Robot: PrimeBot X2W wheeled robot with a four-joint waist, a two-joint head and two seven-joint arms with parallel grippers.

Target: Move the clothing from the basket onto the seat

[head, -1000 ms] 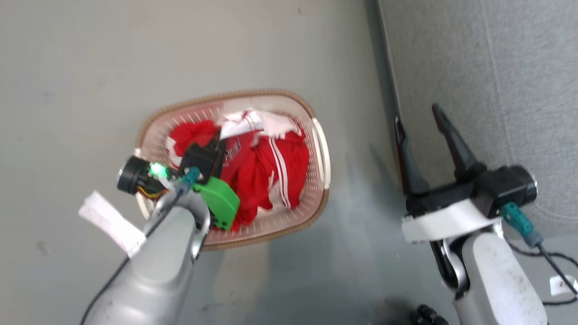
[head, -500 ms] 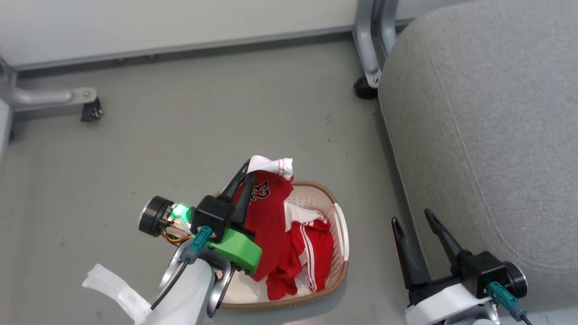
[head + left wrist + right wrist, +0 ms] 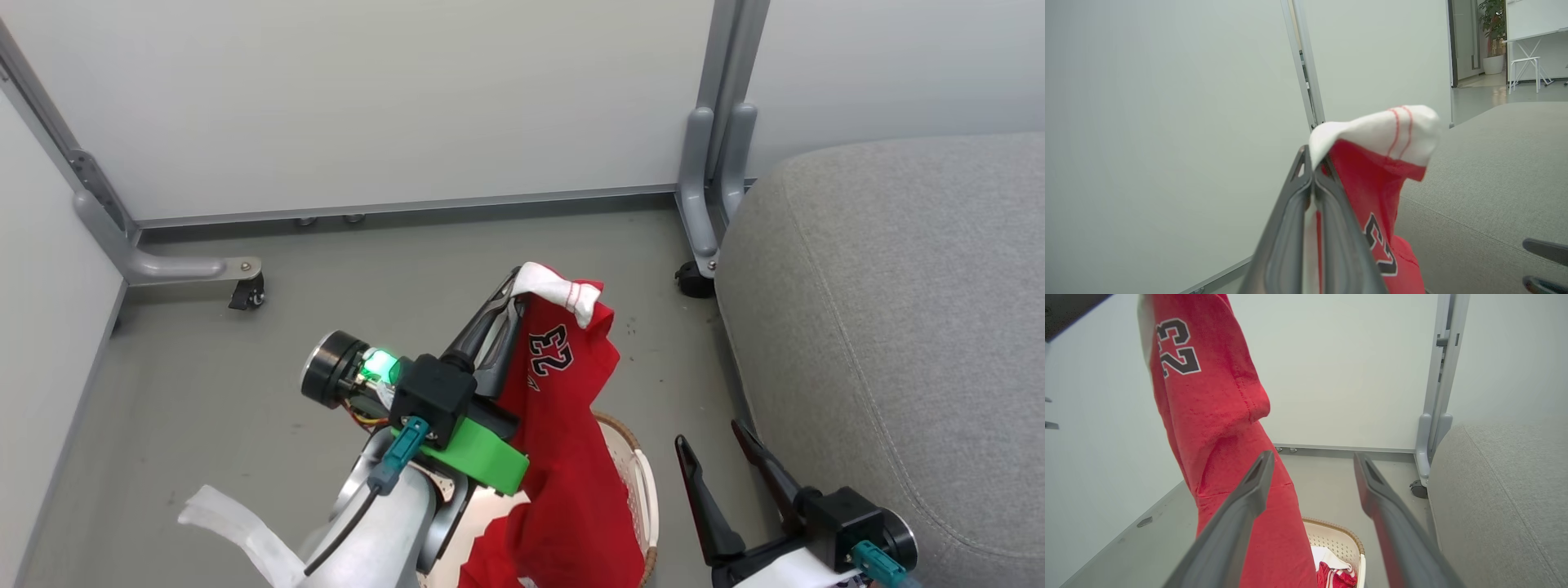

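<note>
Over at the left, a grey metal foot with a small black castor (image 3: 246,294) stands on the grey floor (image 3: 245,408), where two white partition panels meet.

The left gripper (image 3: 513,284) is raised above the floor. Its two dark fingers are pressed together and pinch the white, red-striped trim of a red garment (image 3: 571,425). A green light (image 3: 377,363) glows on its wrist and a green plastic block (image 3: 482,457) sits below that. A loose white strip (image 3: 237,531) sticks out from the forearm.

The garment hangs straight down from the pinch in a long fold. The only writing I can read is the number 23, in black digits edged with white, just under the trim. I cannot tell whether its lower end is clear of the basket (image 3: 622,428).

The basket stands on the floor under the hanging cloth. Its brown woven rim and one white handle show past the cloth. The right wrist view shows more red clothing (image 3: 1337,576) with white stripes lying in its bottom.

The right gripper (image 3: 707,434) hangs low between the basket and the seat (image 3: 898,327), with its fingers spread wide and nothing between them.

The seat is broad grey fabric with a stitched seam. A strip of floor separates its side edge from the basket, and there is no clothing on the part of it I can see. A second castor (image 3: 694,282) sits at its far corner.
</note>
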